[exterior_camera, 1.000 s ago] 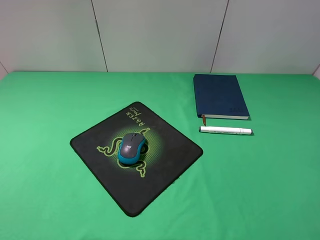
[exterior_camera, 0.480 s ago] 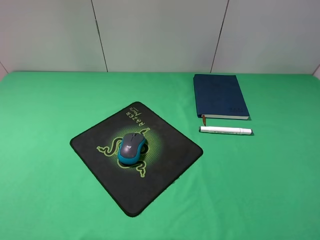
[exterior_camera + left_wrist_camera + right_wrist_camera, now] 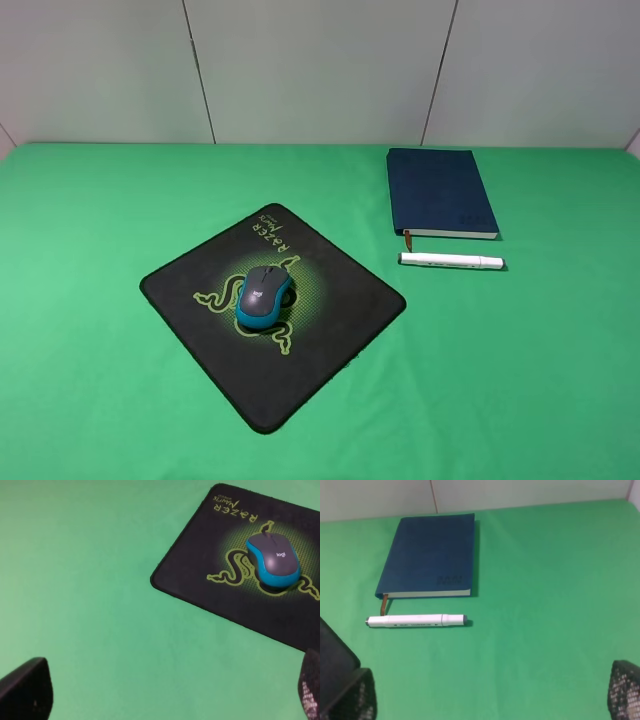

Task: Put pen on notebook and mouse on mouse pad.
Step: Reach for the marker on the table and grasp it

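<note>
The mouse point(image 3: 265, 295) point(image 3: 274, 560), dark grey on top with teal sides, rests on the middle of the black mouse pad point(image 3: 330, 310) point(image 3: 200, 575), over its green logo. The white pen point(image 3: 452, 261) point(image 3: 416, 620) lies flat on the green table, just in front of the navy notebook point(image 3: 438, 190) point(image 3: 427, 555) and apart from it, beside the orange-brown ribbon. Neither arm shows in the exterior high view. My left gripper point(image 3: 167, 690) hovers open beside the pad, and my right gripper point(image 3: 487, 692) hovers open on the near side of the pen. Both hold nothing.
A green cloth point(image 3: 100, 200) covers the whole table. A grey panelled wall point(image 3: 320, 70) runs along the far edge, behind the notebook. The pad sits turned like a diamond at centre left.
</note>
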Controlling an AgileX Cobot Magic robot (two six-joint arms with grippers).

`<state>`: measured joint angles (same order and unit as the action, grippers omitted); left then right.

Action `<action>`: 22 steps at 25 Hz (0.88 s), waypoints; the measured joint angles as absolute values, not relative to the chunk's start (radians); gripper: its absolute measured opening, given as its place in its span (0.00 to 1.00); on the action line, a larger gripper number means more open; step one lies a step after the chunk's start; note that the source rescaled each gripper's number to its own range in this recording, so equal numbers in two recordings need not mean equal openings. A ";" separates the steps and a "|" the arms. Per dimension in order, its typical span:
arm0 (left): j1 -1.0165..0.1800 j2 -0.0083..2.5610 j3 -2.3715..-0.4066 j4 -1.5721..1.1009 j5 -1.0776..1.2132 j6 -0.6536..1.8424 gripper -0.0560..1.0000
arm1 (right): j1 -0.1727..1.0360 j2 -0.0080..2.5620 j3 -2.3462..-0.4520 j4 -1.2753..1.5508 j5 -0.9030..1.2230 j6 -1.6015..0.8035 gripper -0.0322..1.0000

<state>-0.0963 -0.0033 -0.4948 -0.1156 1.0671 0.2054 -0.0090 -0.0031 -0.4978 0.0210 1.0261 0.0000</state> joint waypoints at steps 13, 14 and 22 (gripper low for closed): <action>-0.096 -0.003 -0.495 -0.116 1.067 0.205 0.97 | -0.009 -0.003 -0.498 0.033 1.026 0.000 1.00; -0.096 -0.003 -0.495 -0.116 1.067 0.205 0.97 | -0.009 -0.003 -0.498 0.039 1.026 0.000 1.00; -0.096 -0.003 -0.495 -0.116 1.067 0.205 0.97 | -0.009 0.238 -0.595 0.087 1.016 -0.006 1.00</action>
